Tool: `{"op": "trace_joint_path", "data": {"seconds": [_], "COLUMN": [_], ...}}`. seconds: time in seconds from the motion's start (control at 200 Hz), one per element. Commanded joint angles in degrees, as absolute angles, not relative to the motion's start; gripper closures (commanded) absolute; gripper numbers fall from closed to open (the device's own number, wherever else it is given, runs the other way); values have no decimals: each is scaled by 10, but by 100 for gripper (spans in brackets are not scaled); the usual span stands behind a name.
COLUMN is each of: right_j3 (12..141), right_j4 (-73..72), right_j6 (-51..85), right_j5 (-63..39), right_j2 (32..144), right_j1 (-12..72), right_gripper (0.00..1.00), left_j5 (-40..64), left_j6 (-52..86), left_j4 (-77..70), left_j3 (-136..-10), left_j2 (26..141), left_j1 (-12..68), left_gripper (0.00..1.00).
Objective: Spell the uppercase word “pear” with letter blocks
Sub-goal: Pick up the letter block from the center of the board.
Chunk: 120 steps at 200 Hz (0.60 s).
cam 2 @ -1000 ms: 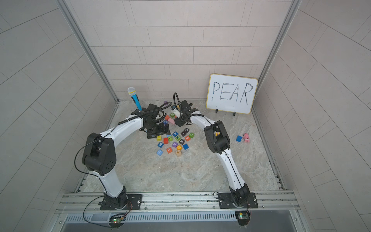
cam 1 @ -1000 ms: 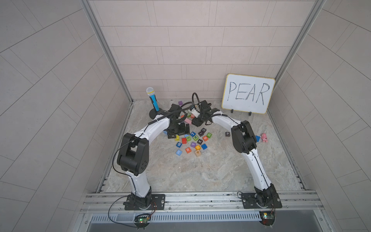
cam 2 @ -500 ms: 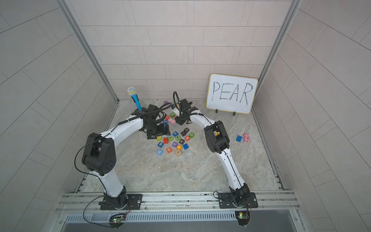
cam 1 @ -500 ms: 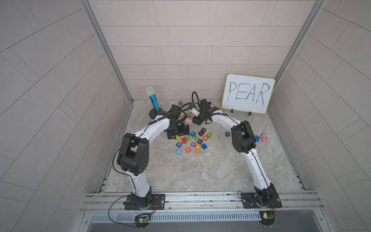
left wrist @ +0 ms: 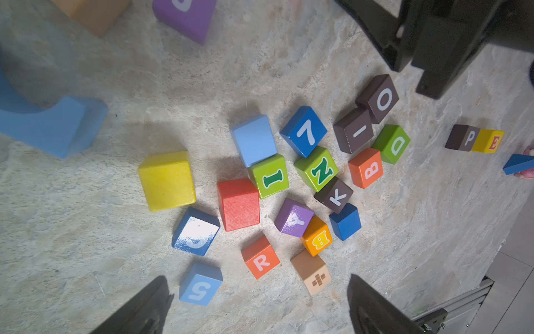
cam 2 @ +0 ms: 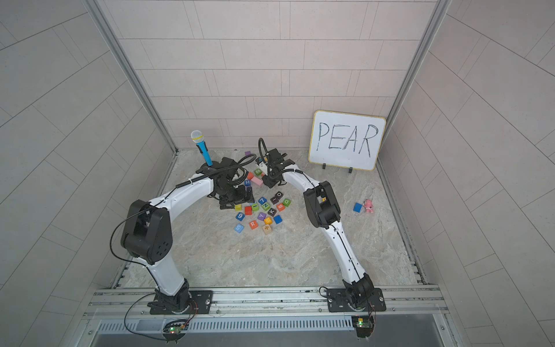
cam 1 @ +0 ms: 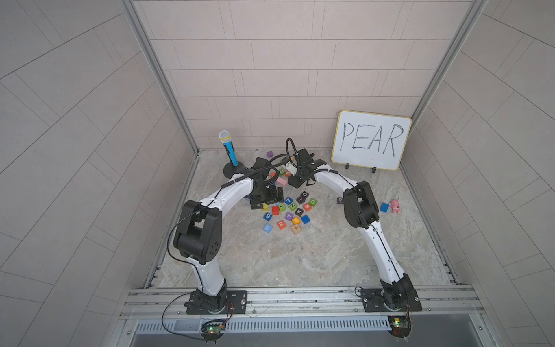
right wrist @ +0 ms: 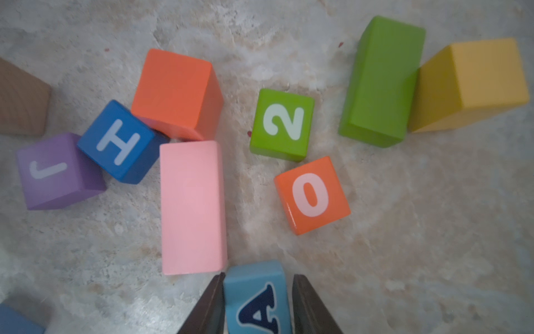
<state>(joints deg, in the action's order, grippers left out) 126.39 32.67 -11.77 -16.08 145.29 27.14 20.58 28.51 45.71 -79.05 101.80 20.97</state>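
Note:
The light blue A block (right wrist: pixel 254 289) sits between the fingers of my right gripper (right wrist: pixel 258 277), which is shut on it at the back of the table, next to a long pink block (right wrist: pixel 192 206). In both top views the right gripper (cam 1: pixel 296 180) hides the A. My left gripper (left wrist: pixel 260 309) hangs wide open and holds nothing, high up, behind and to the left of the orange-red R block (left wrist: pixel 261 257), which also shows in a top view (cam 1: pixel 281 224). Off to the right, the black P block (left wrist: pixel 462 138) and the yellow E block (left wrist: pixel 488 140) stand side by side. The right arm's elbow partly covers the P (cam 1: pixel 340 200).
Several number and letter cubes crowd the middle (cam 1: pixel 289 208). A green 2 (right wrist: pixel 281 124) and an orange 0 (right wrist: pixel 312 195) lie near the right gripper. A whiteboard reading PEAR (cam 1: pixel 371 139), a toy microphone (cam 1: pixel 228 147), a plain blue block (cam 1: pixel 384 207) and a pink toy (cam 1: pixel 395 206) stand around the edges.
My right gripper's jaws have drawn in around the A block. Both arms hold nearly the same places as a second ago.

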Motion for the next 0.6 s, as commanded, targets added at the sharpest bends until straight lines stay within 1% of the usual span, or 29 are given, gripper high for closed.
{"op": "trace_joint_path", "data": {"seconds": [0.0,0.245,0.42,0.44,0.5,0.595], "right_j3": [1277,1282,1250,1242,1190,1044], "right_j4": [348,372,399,406,410,374], "right_j6": [-113,-88,-28,-23,0,54], "right_j5": [-154,-145,-105,-97,-74,-15], "right_j2": [1461,1427,1355,1342,1292,1174], "right_j1": [277,279,283,284,286,286], "right_gripper": [61,69,75,78,83,84], "left_j5": [208,208,206,206,207,210], "left_j6": [285,285,287,287,290,299], "left_j4": [461,458,452,451,445,431], "left_j3": [-783,-787,-780,-779,-772,-754], "left_j2": [1003,1004,986,982,971,950], "left_j1": [205,205,205,204,205,207], "left_gripper": [0,0,0,0,0,0]}}
